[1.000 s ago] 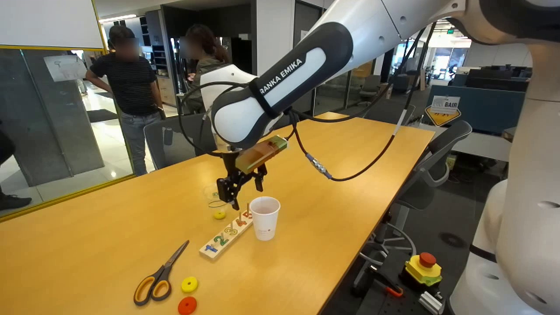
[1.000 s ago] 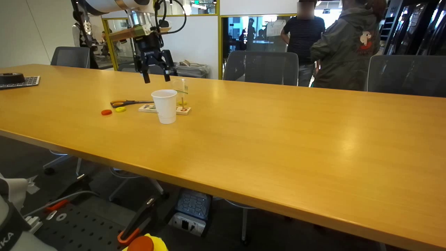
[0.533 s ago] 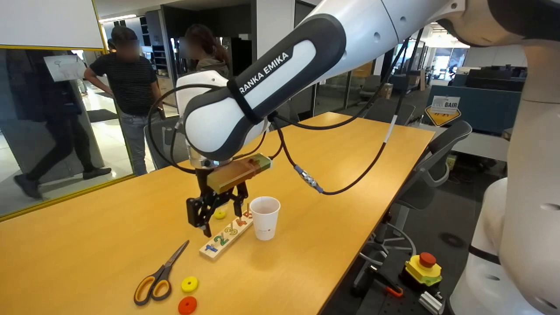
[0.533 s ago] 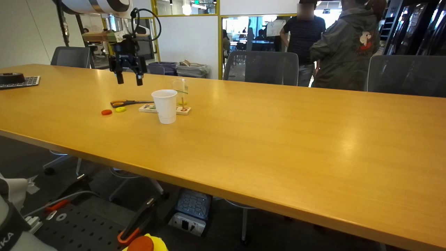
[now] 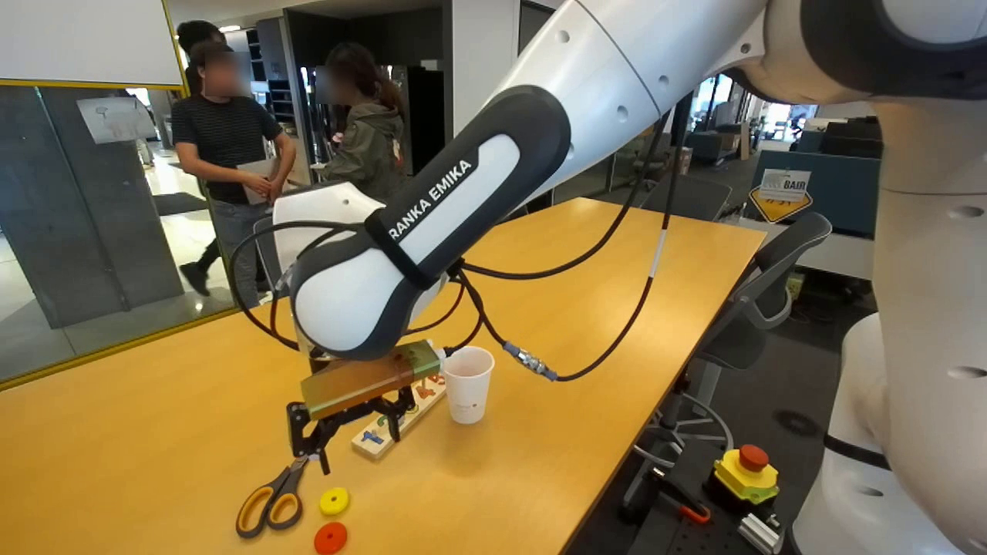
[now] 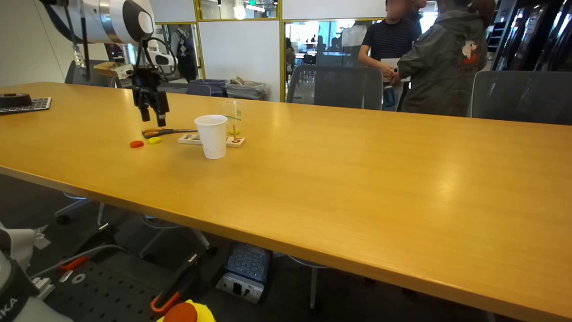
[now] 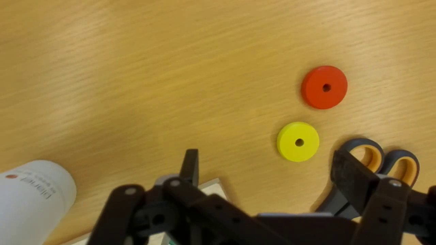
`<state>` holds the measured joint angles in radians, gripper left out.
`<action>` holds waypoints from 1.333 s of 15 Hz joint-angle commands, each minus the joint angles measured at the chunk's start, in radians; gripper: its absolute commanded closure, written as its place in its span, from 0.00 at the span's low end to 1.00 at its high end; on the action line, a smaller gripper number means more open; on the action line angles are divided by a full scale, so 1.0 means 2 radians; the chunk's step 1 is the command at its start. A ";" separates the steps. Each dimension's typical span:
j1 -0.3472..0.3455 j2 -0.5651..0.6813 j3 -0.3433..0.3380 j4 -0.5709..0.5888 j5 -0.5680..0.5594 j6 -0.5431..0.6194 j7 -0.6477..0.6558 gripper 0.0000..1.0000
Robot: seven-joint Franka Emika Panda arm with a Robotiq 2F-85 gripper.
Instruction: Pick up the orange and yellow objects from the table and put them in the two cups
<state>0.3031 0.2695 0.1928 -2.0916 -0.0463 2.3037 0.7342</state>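
Note:
A yellow disc (image 5: 335, 501) and a red-orange disc (image 5: 330, 538) lie flat near the scissors. In the wrist view the yellow disc (image 7: 298, 141) lies ahead of the fingers, with the red-orange disc (image 7: 324, 87) beyond. My gripper (image 5: 360, 453) is open and empty, above the table between the scissors and the peg board. It also shows in the wrist view (image 7: 265, 154). The white cup (image 5: 468, 389) stands upright beside the board. The clear cup (image 6: 231, 109) stands behind it, with another yellow disc (image 6: 234, 132) at its base; whether inside is unclear. The arm hides both in an exterior view.
Scissors (image 5: 266, 505) with orange-lined handles lie beside the discs, partly under one finger in the wrist view. A pale numbered peg board (image 5: 378, 443) lies next to the white cup. A keyboard (image 6: 41, 104) lies at the table's far end.
My gripper has moved from above the clear cup and peg board towards the scissors and the two discs, and come lower. It stays open. The discs and white cup have not moved.

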 commanded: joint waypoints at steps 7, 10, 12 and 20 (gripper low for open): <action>0.036 0.053 -0.009 0.015 -0.001 0.062 0.090 0.00; 0.039 0.060 -0.014 0.011 -0.004 0.092 0.088 0.00; 0.041 0.063 -0.018 0.011 -0.006 0.104 0.087 0.00; 0.049 0.071 -0.032 0.009 -0.021 0.108 0.082 0.00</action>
<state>0.3813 0.4037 0.1470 -2.0871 -0.0690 2.5054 0.8908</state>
